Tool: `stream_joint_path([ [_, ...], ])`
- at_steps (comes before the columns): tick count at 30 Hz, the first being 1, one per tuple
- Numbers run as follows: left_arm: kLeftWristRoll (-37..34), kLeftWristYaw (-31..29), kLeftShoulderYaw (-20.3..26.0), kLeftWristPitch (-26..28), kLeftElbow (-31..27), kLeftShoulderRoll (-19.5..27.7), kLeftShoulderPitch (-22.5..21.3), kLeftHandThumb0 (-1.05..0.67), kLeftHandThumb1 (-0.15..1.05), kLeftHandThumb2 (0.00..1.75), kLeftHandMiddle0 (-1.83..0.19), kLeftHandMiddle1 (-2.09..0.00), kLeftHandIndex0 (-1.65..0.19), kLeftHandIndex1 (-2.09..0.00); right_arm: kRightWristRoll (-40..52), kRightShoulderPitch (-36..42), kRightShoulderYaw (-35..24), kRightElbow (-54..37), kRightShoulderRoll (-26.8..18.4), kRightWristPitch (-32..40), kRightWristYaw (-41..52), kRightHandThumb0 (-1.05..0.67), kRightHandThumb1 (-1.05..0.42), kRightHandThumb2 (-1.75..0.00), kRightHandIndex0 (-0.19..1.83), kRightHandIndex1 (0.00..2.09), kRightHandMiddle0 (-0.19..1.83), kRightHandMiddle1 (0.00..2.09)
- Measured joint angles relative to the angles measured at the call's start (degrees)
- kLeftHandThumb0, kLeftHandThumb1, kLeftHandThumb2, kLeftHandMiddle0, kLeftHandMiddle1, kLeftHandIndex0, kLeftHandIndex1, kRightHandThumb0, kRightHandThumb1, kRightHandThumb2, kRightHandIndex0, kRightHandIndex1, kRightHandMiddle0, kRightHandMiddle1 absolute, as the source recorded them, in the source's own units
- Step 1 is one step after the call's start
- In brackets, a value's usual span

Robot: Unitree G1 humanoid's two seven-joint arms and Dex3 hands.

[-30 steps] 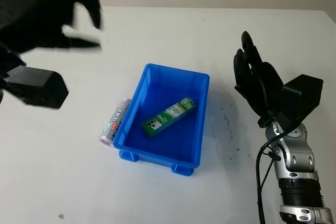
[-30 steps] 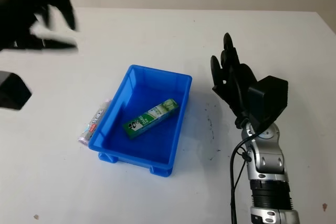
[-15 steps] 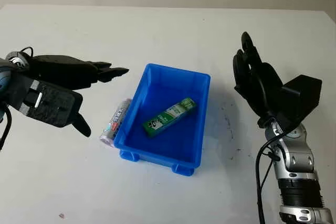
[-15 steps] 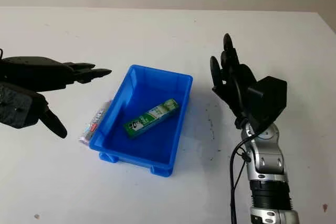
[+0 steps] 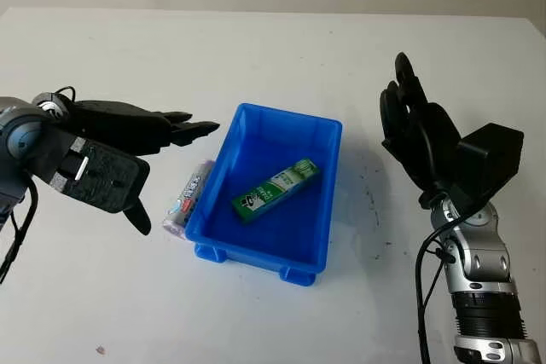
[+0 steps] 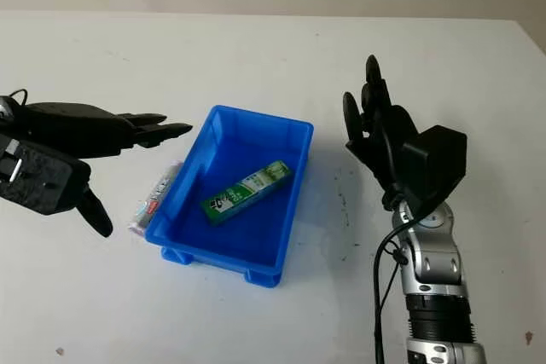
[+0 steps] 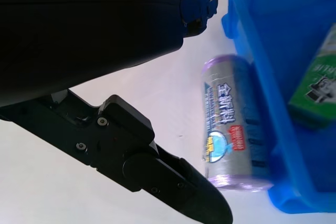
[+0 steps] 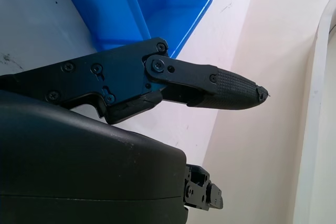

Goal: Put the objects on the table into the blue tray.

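Black left hand (image 5: 128, 138) hovered open, holding nothing, above the purple-capped tube (image 5: 186, 198), which lay on the table (image 5: 273, 49) touching the blue tray (image 5: 328, 206) outer wall. Green box (image 5: 275, 190) was already inside the tray. Right hand (image 5: 418, 130) was raised, open, well apart to the tray's other side. Risk — the tube sits tight vs. the wall, so fingers could shove the tray or roll the tube. Tube label has printed characters, not legible; box text too small.

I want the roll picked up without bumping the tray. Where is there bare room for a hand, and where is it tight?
The table is bare beyond the blue tray, in front of it, and between it and the open right hand. It is tight where the purple roll lies against the tray's left wall, with the open left hand just above it. Inside, the green box leaves room alongside.
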Motion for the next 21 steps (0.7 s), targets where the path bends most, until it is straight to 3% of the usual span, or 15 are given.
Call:
stream_joint_path([
  [11,-2.95,0.13,1.17,1.71,0.33,-1.08,0.02,-0.98,0.81,0.06,0.19,0.00,0.19,0.00,0.00,0.00,-0.01,-0.01,0.00,-0.21,0.04,-0.71,-1.05,-0.59,-0.19,0.00,-0.19,0.00],
  [21,-0.37,1.79,0.99,0.92,0.09,-1.16,0.51,-0.99,0.80,0.05,0.19,0.00,0.19,0.00,-0.27,0.00,-0.03,-0.08,-0.04,-0.21,-0.38,-0.69,-1.05,-0.59,-0.19,0.00,-0.19,0.00],
])
